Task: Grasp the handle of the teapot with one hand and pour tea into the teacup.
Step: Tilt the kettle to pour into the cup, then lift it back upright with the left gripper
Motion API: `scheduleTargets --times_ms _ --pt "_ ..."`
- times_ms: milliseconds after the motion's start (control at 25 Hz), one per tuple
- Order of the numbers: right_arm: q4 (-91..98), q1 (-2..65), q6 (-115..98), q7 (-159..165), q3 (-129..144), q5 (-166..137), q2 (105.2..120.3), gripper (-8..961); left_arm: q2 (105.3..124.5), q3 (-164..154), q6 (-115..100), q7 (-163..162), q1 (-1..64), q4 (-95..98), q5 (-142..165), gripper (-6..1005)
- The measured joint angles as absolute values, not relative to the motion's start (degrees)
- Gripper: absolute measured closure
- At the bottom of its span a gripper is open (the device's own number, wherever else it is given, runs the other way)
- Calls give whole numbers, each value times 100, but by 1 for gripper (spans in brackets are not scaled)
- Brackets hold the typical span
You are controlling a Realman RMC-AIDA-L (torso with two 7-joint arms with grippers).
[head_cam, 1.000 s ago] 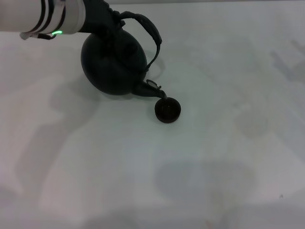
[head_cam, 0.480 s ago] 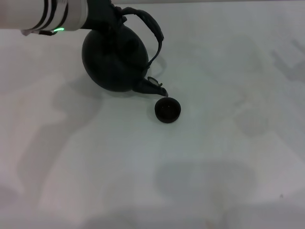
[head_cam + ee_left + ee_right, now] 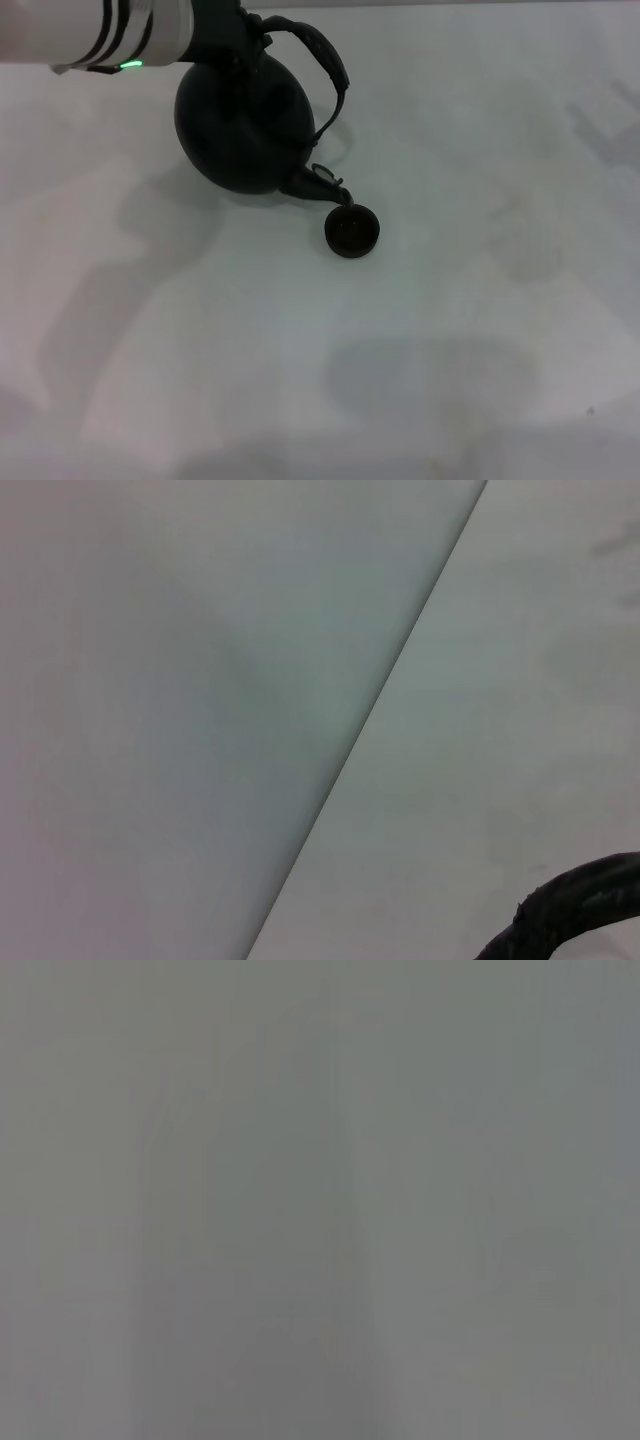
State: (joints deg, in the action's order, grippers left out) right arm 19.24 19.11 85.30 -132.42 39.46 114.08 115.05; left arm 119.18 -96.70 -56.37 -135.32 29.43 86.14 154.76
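The left gripper (image 3: 232, 38) sits in the upper left of the head view, its white arm with black bands and a green light reaching in from the left edge. It meets the handle (image 3: 325, 55) at the handle's left end, above the teapot (image 3: 243, 125), and appears to be pinching the handle there, though the dark fingers merge with the dark pot and the grip itself is hard to make out.

The teapot hangs tilted in the upper left of the frame, its round body up and to the left, its spout (image 3: 322, 185) pointing down and to the right. The handle arches off to the right of the body instead of standing over the top. The spout tip is right at the upper rim of the teacup (image 3: 352, 232), which stands upright on the pale desk (image 3: 480, 300) just right of frame centre. No stream of tea can be made out.

The left wrist view shows only a curved piece of the rough black handle (image 3: 570, 905) in its lower right corner, against the desk.

The right gripper is out of sight; its wrist view is a blank grey.
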Motion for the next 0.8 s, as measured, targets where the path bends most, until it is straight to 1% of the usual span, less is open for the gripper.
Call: scheduleTargets --times_ms 800 --pt "1846 1915 8517 -13240 3946 11408 11504 137 11908 -9848 -5847 -13609 2756 8867 15942 868"
